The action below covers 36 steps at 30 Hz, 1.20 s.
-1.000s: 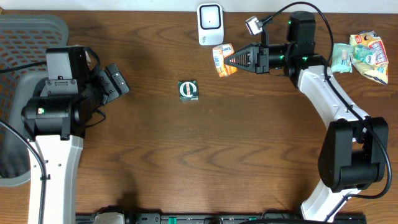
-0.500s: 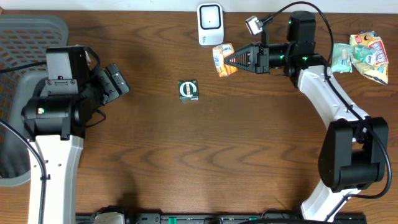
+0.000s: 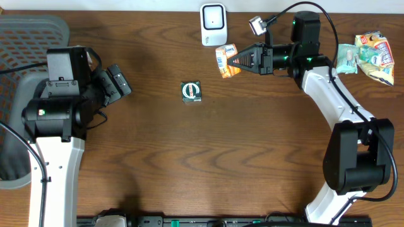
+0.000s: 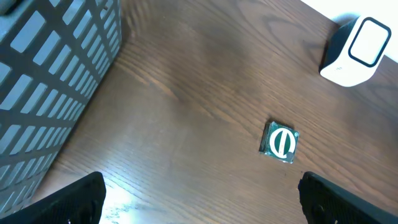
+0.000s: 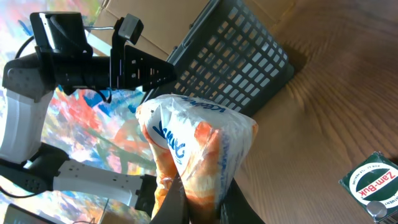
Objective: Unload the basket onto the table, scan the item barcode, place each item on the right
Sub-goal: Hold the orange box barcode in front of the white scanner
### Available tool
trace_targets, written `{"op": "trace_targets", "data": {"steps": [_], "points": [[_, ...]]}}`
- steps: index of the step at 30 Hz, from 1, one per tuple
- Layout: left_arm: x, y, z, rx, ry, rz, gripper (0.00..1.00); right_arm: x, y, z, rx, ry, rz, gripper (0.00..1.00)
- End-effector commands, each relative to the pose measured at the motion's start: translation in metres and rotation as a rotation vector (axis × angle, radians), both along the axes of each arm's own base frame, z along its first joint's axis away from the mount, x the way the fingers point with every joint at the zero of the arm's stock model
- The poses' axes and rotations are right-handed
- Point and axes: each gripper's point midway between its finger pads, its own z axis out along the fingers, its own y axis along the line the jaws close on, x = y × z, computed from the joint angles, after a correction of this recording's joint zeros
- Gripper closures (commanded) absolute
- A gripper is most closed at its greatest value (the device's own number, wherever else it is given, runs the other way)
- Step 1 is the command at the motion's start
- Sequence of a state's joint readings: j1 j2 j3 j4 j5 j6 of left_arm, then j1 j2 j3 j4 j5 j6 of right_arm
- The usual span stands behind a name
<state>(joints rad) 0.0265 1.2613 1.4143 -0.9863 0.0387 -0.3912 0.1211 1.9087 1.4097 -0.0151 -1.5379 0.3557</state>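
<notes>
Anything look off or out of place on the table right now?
Nothing is spilled or broken. The snack packet is pinched and crumpled in the right gripper near the scanner, which fits the job. Only the small green box lies alone mid-table, turned slightly askew.

Robotics lab, mock shop checkout: robot arms (image 3: 328,94) at wood table (image 3: 189,157), white barcode scanner (image 3: 213,24), grey mesh basket (image 3: 25,38) (packaged snacks (image 3: 372,57) piled at far edge).

The left arm (image 3: 53,116) sits folded, the left tool (image 3: 120,82) spread wide and empty. The right arm (image 3: 334,94) reaches leftward, the right tool (image 3: 231,61) pinched tight on a packet (image 3: 223,60).
</notes>
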Motion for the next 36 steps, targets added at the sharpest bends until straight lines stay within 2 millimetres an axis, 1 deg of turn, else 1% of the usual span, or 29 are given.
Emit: {"op": "trace_targets", "data": {"steps": [1, 10, 13, 14, 15, 16, 18, 20, 22, 23, 25, 27, 30, 32, 33, 35, 36], "points": [[0.000, 0.004, 0.004, 0.016, -0.008, 0.001, 0.03, -0.004, 0.002, 0.001, 0.012, -0.004, 0.026, 0.99], [0.000, 0.004, 0.004, 0.016, -0.008, 0.001, 0.02, -0.004, 0.002, 0.000, 0.011, -0.004, 0.025, 0.99], [0.000, 0.004, 0.004, 0.016, -0.008, 0.001, 0.02, -0.002, 0.007, -0.006, -0.014, 0.031, 0.001, 0.99], [0.000, 0.004, 0.003, 0.016, -0.008, 0.001, 0.02, 0.003, 0.013, -0.020, -0.073, 0.097, -0.057, 0.99], [0.000, 0.004, 0.004, 0.016, -0.008, 0.001, 0.02, 0.007, 0.015, -0.029, -0.114, 0.131, -0.097, 0.99], [0.000, 0.004, 0.004, 0.016, -0.008, 0.001, 0.02, 0.012, 0.018, -0.044, -0.180, 0.163, -0.155, 0.99], [0.000, 0.004, 0.004, 0.016, -0.008, 0.001, 0.02, 0.020, 0.018, -0.074, -0.323, 0.188, -0.261, 0.99], [0.000, 0.004, 0.004, 0.016, -0.008, 0.001, 0.02, 0.028, 0.010, -0.111, -0.524, 0.217, -0.397, 0.99], [0.000, 0.004, 0.003, 0.016, -0.008, 0.001, 0.02, 0.032, 0.001, -0.135, -0.689, 0.180, -0.483, 0.99], [0.000, 0.004, 0.003, 0.016, -0.008, 0.001, 0.02, 0.034, -0.006, -0.145, -0.781, 0.150, -0.527, 0.99], [0.000, 0.004, 0.003, 0.016, -0.008, 0.001, 0.02, 0.040, -0.021, -0.154, -0.936, 0.094, -0.609, 0.99], [0.000, 0.004, 0.003, 0.016, -0.008, 0.001, 0.02, 0.051, -0.040, -0.152, -1.095, 0.000, -0.703, 0.99], [0.000, 0.004, 0.003, 0.016, -0.008, 0.001, 0.02, 0.071, -0.054, -0.135, -1.253, -0.207, -0.789, 0.99], [0.000, 0.004, 0.004, 0.016, -0.008, 0.001, 0.02, 0.081, -0.058, -0.125, -1.321, -0.326, -0.827, 0.99], [0.000, 0.004, 0.004, 0.016, -0.008, 0.001, 0.02, 0.084, -0.057, -0.121, -1.332, -0.357, -0.837, 0.99], [0.000, 0.004, 0.004, 0.016, -0.008, 0.001, 0.02, 0.091, -0.052, -0.112, -1.314, -0.399, -0.851, 0.99], [0.000, 0.004, 0.003, 0.016, -0.008, 0.001, 0.02, 0.096, -0.047, -0.105, -1.284, -0.411, -0.861, 0.99]]}}
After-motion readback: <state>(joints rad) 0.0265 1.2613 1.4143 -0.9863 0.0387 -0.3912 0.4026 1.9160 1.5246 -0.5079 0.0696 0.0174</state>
